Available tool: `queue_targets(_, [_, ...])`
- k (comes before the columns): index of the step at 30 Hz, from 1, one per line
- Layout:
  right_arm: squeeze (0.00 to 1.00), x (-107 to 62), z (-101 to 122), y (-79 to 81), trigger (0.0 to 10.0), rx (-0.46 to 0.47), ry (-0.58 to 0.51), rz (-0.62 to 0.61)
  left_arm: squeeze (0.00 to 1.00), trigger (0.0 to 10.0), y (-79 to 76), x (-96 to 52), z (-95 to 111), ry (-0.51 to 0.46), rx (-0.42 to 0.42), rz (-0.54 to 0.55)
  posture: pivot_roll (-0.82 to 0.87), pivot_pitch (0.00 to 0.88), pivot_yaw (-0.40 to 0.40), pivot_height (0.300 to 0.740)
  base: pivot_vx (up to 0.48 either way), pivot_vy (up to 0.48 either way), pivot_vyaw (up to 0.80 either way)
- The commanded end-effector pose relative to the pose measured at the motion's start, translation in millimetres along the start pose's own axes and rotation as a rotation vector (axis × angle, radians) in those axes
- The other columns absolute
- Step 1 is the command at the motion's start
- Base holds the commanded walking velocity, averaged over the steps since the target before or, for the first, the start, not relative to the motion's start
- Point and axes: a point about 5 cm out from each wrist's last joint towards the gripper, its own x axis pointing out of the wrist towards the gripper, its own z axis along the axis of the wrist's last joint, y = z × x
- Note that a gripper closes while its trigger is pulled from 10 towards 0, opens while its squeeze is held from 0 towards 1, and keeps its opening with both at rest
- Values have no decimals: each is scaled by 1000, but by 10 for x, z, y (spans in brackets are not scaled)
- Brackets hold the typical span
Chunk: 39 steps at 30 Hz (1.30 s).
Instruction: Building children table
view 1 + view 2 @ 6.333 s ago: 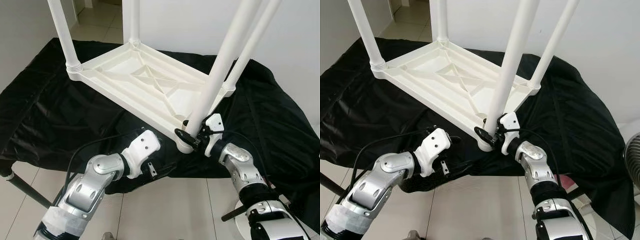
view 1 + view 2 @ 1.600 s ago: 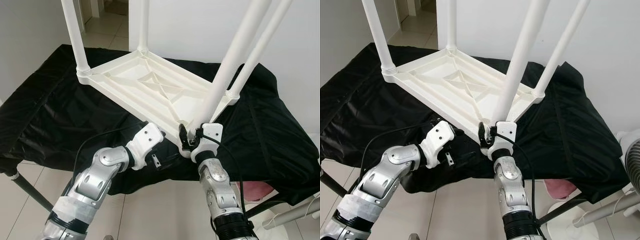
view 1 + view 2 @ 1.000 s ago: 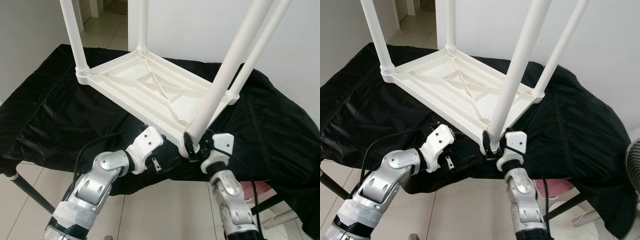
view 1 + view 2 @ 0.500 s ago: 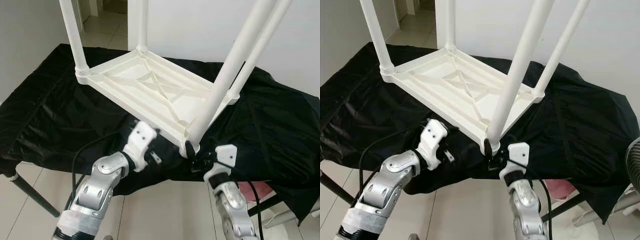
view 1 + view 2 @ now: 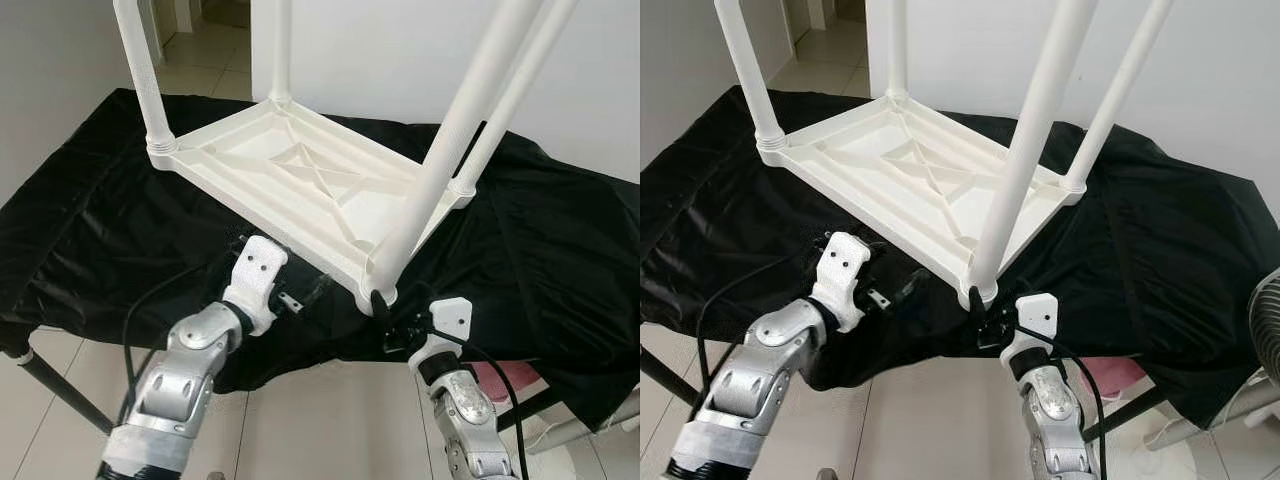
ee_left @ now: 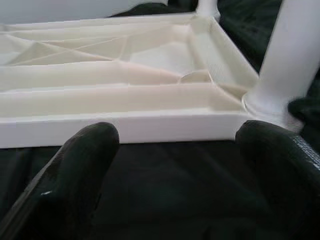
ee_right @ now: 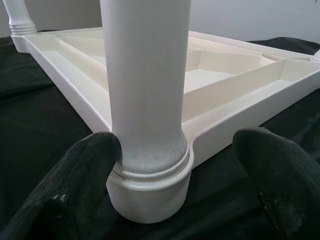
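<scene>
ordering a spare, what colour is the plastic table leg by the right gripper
White, clearest in the right wrist view: the round plastic table leg.

So the whole work surface is draped in a wrinkly black cloth that hangs over the edges. Sitting right on the cloth is the white plastic kids' table, flipped upside down with all four legs sticking up.

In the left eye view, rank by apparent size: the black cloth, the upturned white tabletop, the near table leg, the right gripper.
1. black cloth
2. upturned white tabletop
3. near table leg, though it stands closest to the camera, which enlarges it
4. right gripper, open at that leg's base
</scene>
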Motion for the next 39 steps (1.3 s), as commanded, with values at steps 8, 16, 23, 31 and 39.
queue_targets(8, [0, 49, -7, -13, 10000, -29, 9, 73, 0, 10000, -18, 31, -77, 78, 99, -79, 15, 44, -57, 740, 0, 0, 0])
queue_targets(16, [0, 195, 20, -95, 10000, -76, 19, 152, 0, 10000, -224, -5, 12, 37, 27, -249, 18, 50, -51, 740, 0, 0, 0])
queue_targets(23, [0, 404, 53, -163, 10000, -81, 29, 207, 0, 10000, -324, 8, 31, 29, 20, -305, 23, 47, -51, 740, 0, 0, 0])
queue_targets(31, [0, 595, 134, -177, 10000, -123, 32, 345, 0, 10000, -384, -12, 52, 27, 33, -347, 29, 45, -51, 740, 0, 0, 0])
queue_targets(39, [0, 779, 186, -149, 824, -133, 55, 480, 0, 10000, -365, 39, 106, 10, 45, -329, 34, 42, -55, 740, 0, 0, 0])
